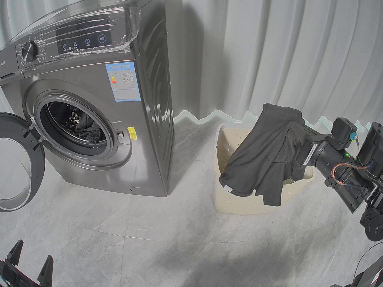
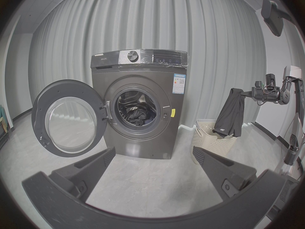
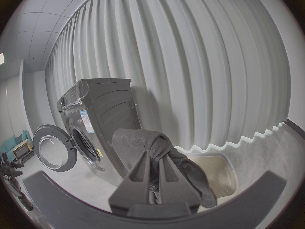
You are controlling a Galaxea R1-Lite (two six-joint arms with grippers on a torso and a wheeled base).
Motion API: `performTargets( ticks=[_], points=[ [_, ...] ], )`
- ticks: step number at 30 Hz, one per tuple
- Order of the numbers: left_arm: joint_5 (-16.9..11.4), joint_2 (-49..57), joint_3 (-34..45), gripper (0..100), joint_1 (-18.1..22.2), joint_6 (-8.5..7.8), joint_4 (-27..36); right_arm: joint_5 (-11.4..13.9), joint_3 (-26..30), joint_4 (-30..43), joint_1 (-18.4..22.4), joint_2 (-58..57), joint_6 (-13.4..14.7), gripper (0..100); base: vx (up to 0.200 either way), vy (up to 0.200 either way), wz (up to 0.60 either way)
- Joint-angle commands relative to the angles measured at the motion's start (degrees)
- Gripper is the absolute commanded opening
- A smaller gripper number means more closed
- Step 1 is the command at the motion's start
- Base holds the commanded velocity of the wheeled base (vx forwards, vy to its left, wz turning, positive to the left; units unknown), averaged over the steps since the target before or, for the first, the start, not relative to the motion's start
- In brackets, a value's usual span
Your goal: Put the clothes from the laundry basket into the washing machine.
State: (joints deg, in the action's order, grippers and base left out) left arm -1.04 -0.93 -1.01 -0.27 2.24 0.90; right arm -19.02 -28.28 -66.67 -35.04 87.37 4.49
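Note:
A dark grey garment [image 1: 265,152] hangs over the cream laundry basket [image 1: 243,204], held up by my right gripper [image 1: 297,138], which is shut on it. The right wrist view shows the cloth [image 3: 146,147] bunched between the gripper's [image 3: 154,163] closed fingers. The grey washing machine [image 1: 99,100] stands at the left with its round door [image 1: 16,160] swung open. Dark clothes [image 1: 87,129] lie inside the drum. My left gripper [image 1: 32,260] sits low at the front left, open and empty, facing the machine [image 2: 139,102].
White curtains [image 1: 279,40] hang behind the machine and basket. Bare grey floor [image 1: 159,236] lies between the machine, the basket and me. The open door juts out to the left of the machine's front.

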Motion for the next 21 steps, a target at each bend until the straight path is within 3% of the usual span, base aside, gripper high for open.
performTargets(
  ticks=[1, 21],
  points=[
    [-0.02, 0.93, 0.75, 100, 0.00, 0.04, -0.02, 0.03, 0.07, -0.04, -0.12, 0.17, 0.00, 0, 0.000, 0.200, 0.00],
    [-0.02, 0.93, 0.75, 100, 0.00, 0.04, 0.06, 0.21, 0.42, -0.39, -1.88, 0.52, 0.44, 0, 0.000, 0.200, 0.00]
  ],
)
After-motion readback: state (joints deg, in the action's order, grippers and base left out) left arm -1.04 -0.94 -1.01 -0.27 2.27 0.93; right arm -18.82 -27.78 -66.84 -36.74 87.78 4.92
